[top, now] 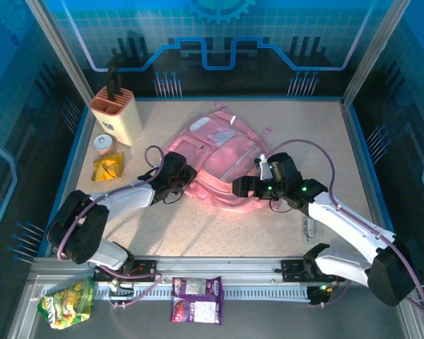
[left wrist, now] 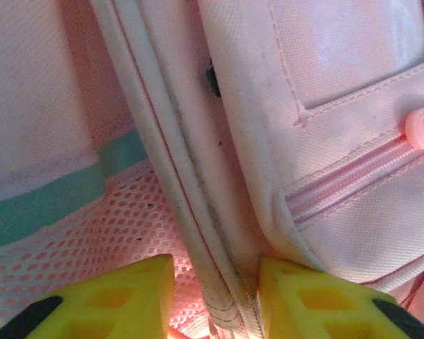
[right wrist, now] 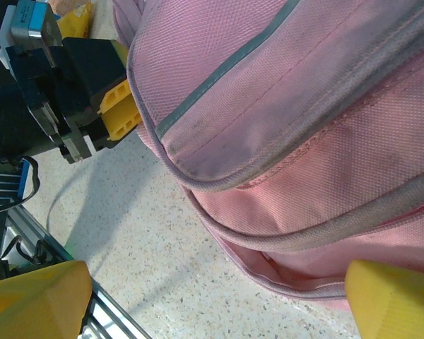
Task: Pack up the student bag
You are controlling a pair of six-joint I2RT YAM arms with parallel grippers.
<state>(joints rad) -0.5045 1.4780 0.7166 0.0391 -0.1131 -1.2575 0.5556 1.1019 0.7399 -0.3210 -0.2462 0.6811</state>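
Observation:
The student bag (top: 222, 159), a big soft pink backpack, lies flat in the middle of the table. My left gripper (top: 187, 176) is pressed against its left side. In the left wrist view its yellow fingers (left wrist: 297, 300) straddle a pale piped seam (left wrist: 198, 233) of the bag; the right finger touches the seam and a narrow gap over pink mesh stays at the left finger. My right gripper (top: 244, 187) hovers at the bag's near edge, jaws wide open with nothing between them. Below it the bag's (right wrist: 304, 106) lower rim gapes slightly above the speckled table.
At the back left stand a cream holder with an orange top (top: 116, 113), a small jar (top: 104, 143) and a yellow packet (top: 107, 168). A green snack bag (top: 67, 302) and a purple packet (top: 196, 299) lie on the front rail. Glass walls surround the table.

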